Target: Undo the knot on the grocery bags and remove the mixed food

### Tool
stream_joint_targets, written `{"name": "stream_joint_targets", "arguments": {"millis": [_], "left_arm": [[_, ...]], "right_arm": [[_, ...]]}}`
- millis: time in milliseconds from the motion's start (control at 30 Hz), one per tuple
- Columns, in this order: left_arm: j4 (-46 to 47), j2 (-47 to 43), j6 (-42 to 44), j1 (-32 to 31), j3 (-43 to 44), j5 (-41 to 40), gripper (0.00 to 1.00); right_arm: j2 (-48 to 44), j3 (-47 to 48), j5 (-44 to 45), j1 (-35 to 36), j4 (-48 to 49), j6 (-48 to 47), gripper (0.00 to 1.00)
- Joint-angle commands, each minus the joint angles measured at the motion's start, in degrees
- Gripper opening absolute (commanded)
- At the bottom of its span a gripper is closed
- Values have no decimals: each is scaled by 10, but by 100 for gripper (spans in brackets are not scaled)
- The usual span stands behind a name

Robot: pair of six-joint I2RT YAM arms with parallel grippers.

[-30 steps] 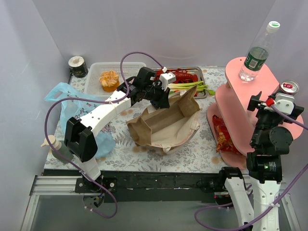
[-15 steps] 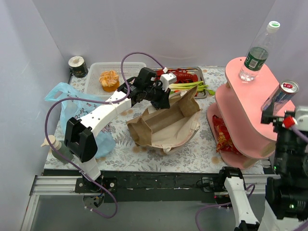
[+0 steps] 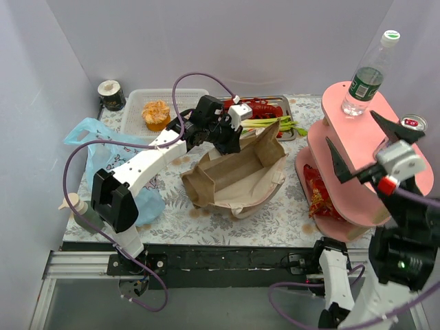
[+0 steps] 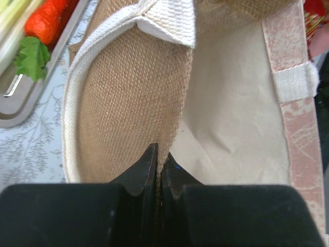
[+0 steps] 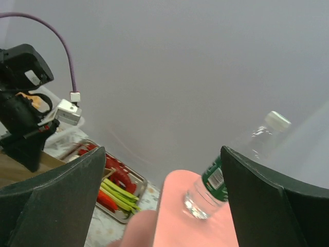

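The brown bag [image 3: 234, 180] lies open mid-tabletop [image 3: 206, 223], with the blue bag [image 3: 89, 134] crumpled at the left. The left hand [image 3: 230, 141] pinches the brown bag's far rim, jaws nearly closed on it. The right hand [image 3: 349, 127] hangs wide and empty near the drink can [image 3: 413, 124]. The rim is best lifted slowly, without tearing, to show the inside.

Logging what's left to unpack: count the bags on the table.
2: the light-blue plastic bag at far left; the brown bag at centre, its rim pinched in the left claw.
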Motion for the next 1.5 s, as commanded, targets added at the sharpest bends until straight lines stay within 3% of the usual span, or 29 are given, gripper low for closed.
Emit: {"name": "stream_joint_targets", "arguments": {"millis": [0,100,300,367,500,600,667,767,800,867,900,1000,1167,1267,1367,1467], "left_arm": [[-20,-60,69,-2,-5,-51,0],[-14,-89,87,-1,-39,-124,0],[-13,-159,57,2,-118,-197,0],[-11,-168,44,8,-140,-224,0],[-23,-168,16,35,-130,-272,0],[-14,-170,-1,58,-128,-305,0],[-15,-171,-1,70,-126,-320,13],[-18,-189,0,76,-137,-324,47],[-18,-194,3,76,-143,-325,67],[-21,-204,27,76,-147,-309,98],[-20,-207,31,77,-144,-303,98],[-14,-216,23,77,-111,-277,98],[23,-215,29,90,-86,-376,98],[65,-224,57,101,-116,-433,98],[83,-219,41,123,-137,-456,98],[83,-192,4,162,-132,-435,98]], "right_arm": [[53,-62,-202,-90,256,234,98],[85,-71,-179,-95,282,266,98],[203,25,-156,-95,317,347,98],[262,95,-136,-90,327,367,98],[358,246,-81,-11,308,354,98],[434,367,-18,74,222,277,98],[475,400,34,113,184,231,98],[507,401,135,236,126,96,98],[518,409,163,302,96,65,98],[573,441,257,374,57,-41,98],[596,463,281,433,27,-67,98],[657,518,338,503,-63,-94,98],[601,357,400,516,-88,-21,98],[574,302,464,515,-156,83,98],[566,292,496,517,-235,148,98],[567,306,525,516,-319,154,98]]}}
